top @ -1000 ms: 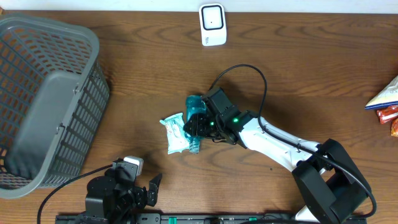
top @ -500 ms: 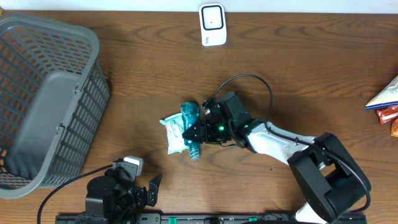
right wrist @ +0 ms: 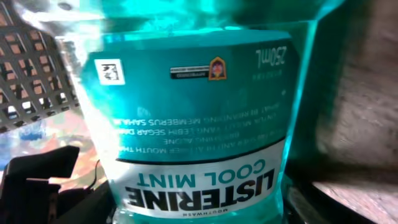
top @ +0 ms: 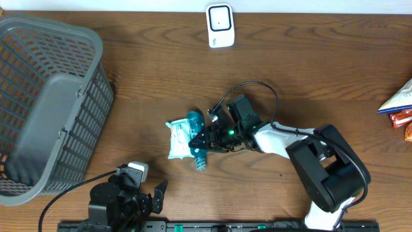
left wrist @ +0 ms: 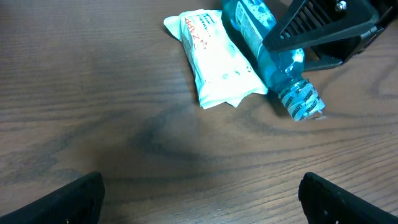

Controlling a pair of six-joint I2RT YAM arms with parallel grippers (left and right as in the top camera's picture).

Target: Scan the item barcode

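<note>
A teal Listerine mouthwash bottle (top: 195,122) lies on the table, its cap (left wrist: 301,102) toward the front edge, beside a white packet (top: 179,138). My right gripper (top: 205,138) straddles the bottle's body from the right. In the right wrist view the bottle's label (right wrist: 199,124) fills the space between the fingers, and whether the pads still press on it does not show. The white scanner (top: 219,26) stands at the table's far edge. My left gripper (left wrist: 202,199) hangs open and empty over bare wood near the front edge, short of the packet (left wrist: 217,59).
A large grey basket (top: 45,96) fills the left side of the table. Snack packets (top: 400,106) lie at the right edge. The right arm's cable loops above the bottle.
The right gripper has shifted the bottle slightly toward the front, still against the white packet, with the cap still pointing to the front. The left arm has not moved.
</note>
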